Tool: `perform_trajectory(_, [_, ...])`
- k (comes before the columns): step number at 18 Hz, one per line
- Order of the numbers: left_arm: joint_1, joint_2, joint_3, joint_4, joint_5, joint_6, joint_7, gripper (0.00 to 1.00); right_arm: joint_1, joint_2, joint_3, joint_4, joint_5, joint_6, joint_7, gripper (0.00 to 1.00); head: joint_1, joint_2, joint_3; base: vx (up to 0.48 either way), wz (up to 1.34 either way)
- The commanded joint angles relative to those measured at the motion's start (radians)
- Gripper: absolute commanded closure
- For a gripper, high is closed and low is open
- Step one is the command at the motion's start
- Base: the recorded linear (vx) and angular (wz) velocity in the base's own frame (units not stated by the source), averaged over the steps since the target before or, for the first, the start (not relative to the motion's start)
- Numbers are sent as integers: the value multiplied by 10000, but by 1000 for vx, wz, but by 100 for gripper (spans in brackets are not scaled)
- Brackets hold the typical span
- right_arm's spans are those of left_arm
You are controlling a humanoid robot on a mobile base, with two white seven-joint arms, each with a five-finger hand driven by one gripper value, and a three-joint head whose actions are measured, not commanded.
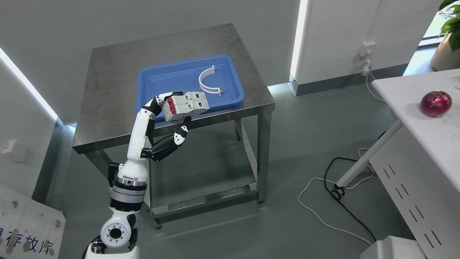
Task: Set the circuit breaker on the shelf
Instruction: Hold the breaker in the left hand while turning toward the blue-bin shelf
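Observation:
A white circuit breaker (187, 104) with red switch faces is held in the air by my left hand (171, 114), which is shut on it, fingers above and thumb below. The arm rises from the lower left of the head view. The breaker hangs over the near edge of a blue tray (154, 81) on a steel table (111, 93). No shelf is plainly in view. My right arm does not show.
A white curved bracket (207, 81) lies in the tray. At the right stands a white table (427, 126) with a dark red ball (436, 103) on it, cables (334, 187) on the floor below. A potted plant (447, 43) sits far right.

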Motion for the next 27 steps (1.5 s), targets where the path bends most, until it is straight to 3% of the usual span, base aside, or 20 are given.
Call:
perform_trajectory(1, [115,176,549,-215,387,81,-11,83,157,-175,0,1,8,-294,27,0,0,0,0,-91,184])
perform_trajectory(27, [132,176,947,-215,463,-119,65,83,157,-175,0,1,8,-294,27,0,0,0,0,-206,78])
